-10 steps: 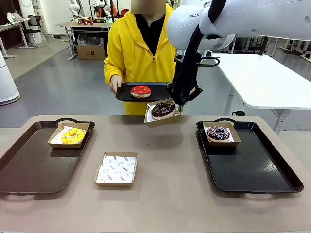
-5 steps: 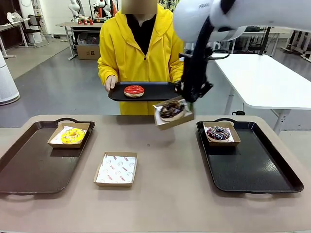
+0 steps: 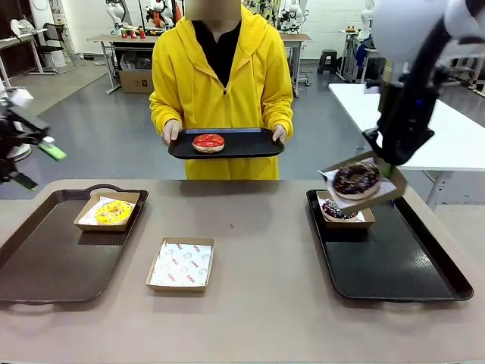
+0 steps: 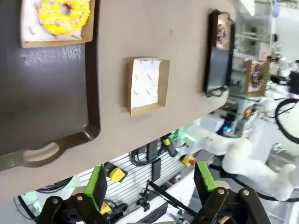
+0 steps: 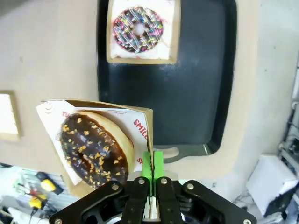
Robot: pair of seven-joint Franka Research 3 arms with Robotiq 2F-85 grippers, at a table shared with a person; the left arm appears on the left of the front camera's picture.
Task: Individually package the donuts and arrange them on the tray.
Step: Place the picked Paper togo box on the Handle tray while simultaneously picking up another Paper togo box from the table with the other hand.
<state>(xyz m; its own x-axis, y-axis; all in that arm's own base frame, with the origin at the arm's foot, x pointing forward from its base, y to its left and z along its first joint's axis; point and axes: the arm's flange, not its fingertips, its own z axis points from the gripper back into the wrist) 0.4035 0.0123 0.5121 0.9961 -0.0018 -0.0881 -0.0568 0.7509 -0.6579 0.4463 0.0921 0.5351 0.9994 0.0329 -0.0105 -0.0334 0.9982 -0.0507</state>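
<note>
My right gripper is shut on the edge of a cardboard box holding the chocolate donut. The box hangs tilted above the left side of the right tray. Beyond it, on that tray, sits the boxed sprinkled donut. The yellow donut lies in its box on the left tray. High over the table's left edge my left gripper stands open, holding nothing. The red donut rests on a black tray held by the person.
An empty paper-lined box lies on the table's middle, nearer the left tray. The person in yellow stands at the far side holding the small tray with both hands. A white table stands at the right.
My right arm has carried the boxed chocolate donut rightward from the far middle of the table to above the right tray. My left gripper has come into the front view at the left edge.
</note>
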